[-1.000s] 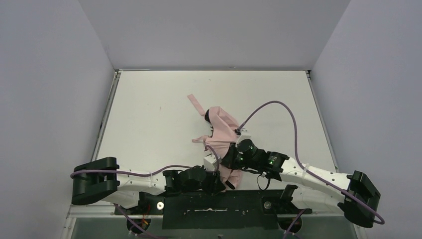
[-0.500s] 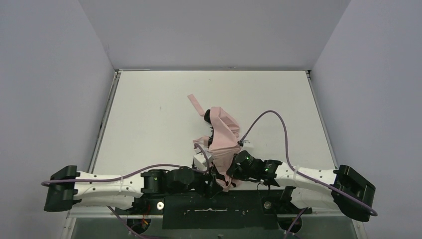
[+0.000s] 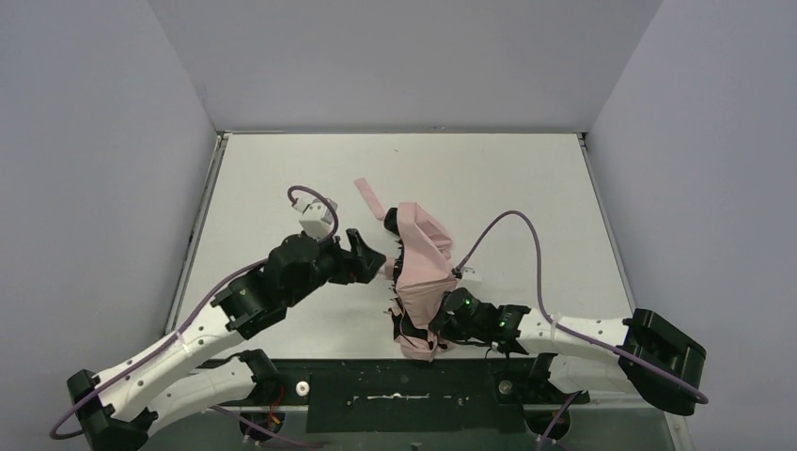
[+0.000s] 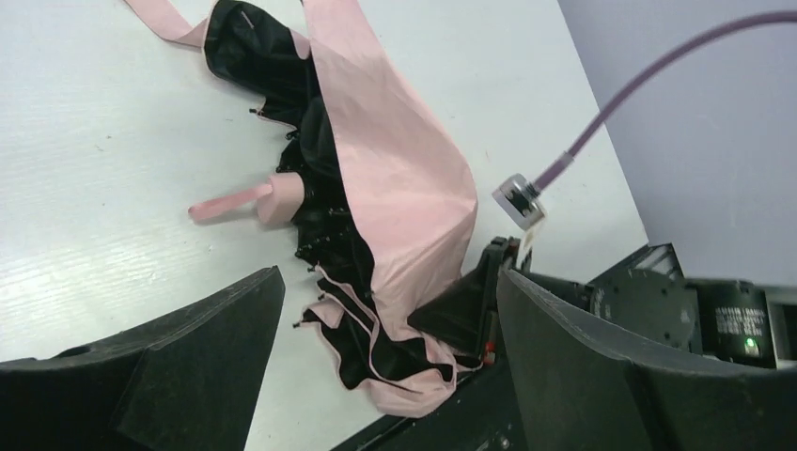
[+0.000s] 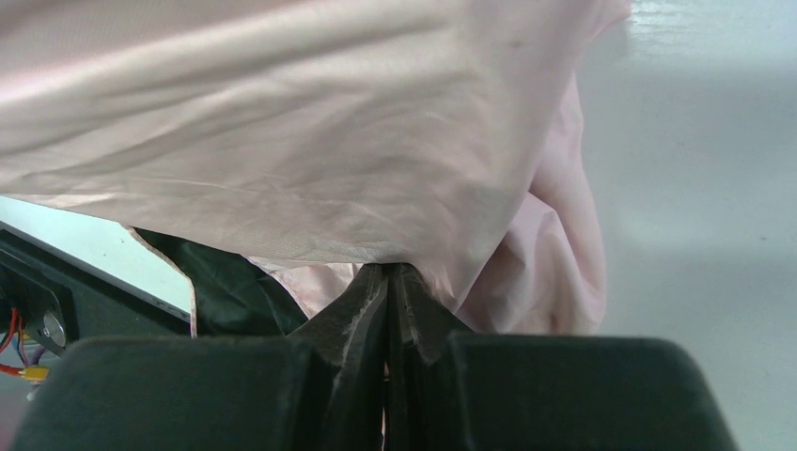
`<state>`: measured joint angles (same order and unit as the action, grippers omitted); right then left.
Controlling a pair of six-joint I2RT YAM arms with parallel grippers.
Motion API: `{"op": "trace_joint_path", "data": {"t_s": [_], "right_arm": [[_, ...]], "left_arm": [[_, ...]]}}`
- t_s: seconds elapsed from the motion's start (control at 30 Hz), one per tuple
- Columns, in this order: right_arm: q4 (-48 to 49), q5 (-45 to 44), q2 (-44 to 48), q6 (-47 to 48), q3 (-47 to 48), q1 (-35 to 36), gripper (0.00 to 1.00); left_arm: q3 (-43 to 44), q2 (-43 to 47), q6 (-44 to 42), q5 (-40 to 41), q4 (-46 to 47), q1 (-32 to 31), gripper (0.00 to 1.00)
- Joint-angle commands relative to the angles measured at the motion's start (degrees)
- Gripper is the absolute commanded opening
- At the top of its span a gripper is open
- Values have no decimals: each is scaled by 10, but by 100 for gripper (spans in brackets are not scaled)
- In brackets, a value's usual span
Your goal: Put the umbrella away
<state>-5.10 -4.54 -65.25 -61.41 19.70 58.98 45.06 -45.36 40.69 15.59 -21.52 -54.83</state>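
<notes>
Moved since a second ago: left gripper [image 3: 374, 262], swung from the near edge up to the left flank of the pale pink folding umbrella [image 3: 420, 272], fingers spread wide, holding nothing. Right gripper [image 3: 434, 329] pinched tight on a fold of pink fabric at the umbrella's near end. Umbrella collapsed but loose, black lining [image 4: 246, 45] showing, lying mid-way across the white table [image 3: 282, 178], pink strap [image 3: 365, 194] trailing toward the far side.
</notes>
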Motion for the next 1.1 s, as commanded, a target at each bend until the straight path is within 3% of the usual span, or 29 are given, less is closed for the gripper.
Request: {"op": "trace_joint_path", "data": {"t_s": [0.0,0.1,0.2,0.4,0.77,0.93,1.07], "right_arm": [[-23,-40,-4,4,-20,4,0],[-23,-39,1,1,-24,4,0],[-17,-37,3,0,-29,3,0],[-16,-36,-1,4,-26,4,0],[-13,-28,-9,16,-14,3,0],[-11,-31,-10,13,-13,3,0],[-4,-33,-15,9,-15,3,0]], "left_arm": [[26,-94,-6,-151,77,92,82],[31,-172,-1,-264,174,155,82],[62,-254,-7,-320,253,181,82],[117,-380,-25,-362,305,203,83],[142,-499,0,-415,405,229,83],[154,-518,31,-458,452,229,52],[145,-494,40,-455,453,229,20]]}}
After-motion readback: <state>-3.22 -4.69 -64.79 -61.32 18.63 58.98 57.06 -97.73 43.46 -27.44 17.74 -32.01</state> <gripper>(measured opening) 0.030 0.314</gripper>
